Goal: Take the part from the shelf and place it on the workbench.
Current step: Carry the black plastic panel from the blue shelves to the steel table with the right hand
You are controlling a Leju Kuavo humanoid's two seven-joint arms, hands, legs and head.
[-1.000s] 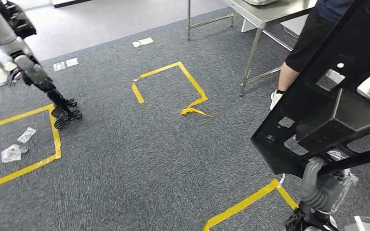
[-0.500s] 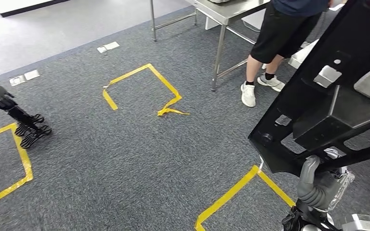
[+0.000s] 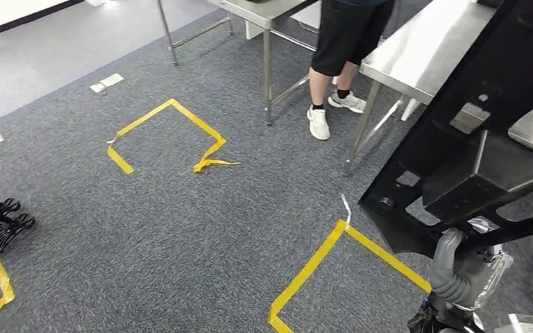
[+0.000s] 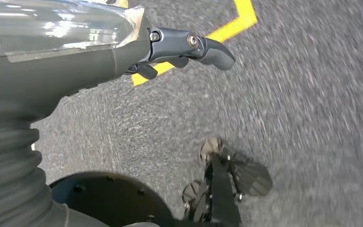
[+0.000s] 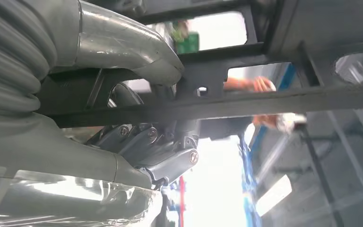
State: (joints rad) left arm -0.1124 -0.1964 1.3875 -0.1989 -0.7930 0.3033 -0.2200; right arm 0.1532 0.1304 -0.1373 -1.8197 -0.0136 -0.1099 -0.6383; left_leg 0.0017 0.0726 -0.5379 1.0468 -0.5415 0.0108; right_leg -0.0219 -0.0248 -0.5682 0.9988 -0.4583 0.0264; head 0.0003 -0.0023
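Observation:
A large black frame-like part (image 3: 486, 159), with openings and a boxy block, fills the right of the head view, tilted up. My right hand (image 3: 454, 267) grips it from below at its lower edge. In the right wrist view the fingers (image 5: 146, 142) curl round a bar of the part (image 5: 264, 101). A steel workbench (image 3: 423, 48) stands just beyond the part at the upper right. My left hand (image 3: 0, 222) hangs low over the carpet, out of the head view. It holds nothing, and its fingers (image 4: 179, 47) stand apart.
A person in dark shorts and white shoes (image 3: 333, 62) stands between the workbench and a second steel table (image 3: 257, 10). Yellow tape outlines mark the grey carpet, one ahead (image 3: 166, 132) and one by my feet (image 3: 333, 263). A workbench leg (image 3: 361, 132) stands close to the part.
The whole view has swung right, so floor marks and the person slid left and the workbench came in at the upper right. The part stays in my right hand.

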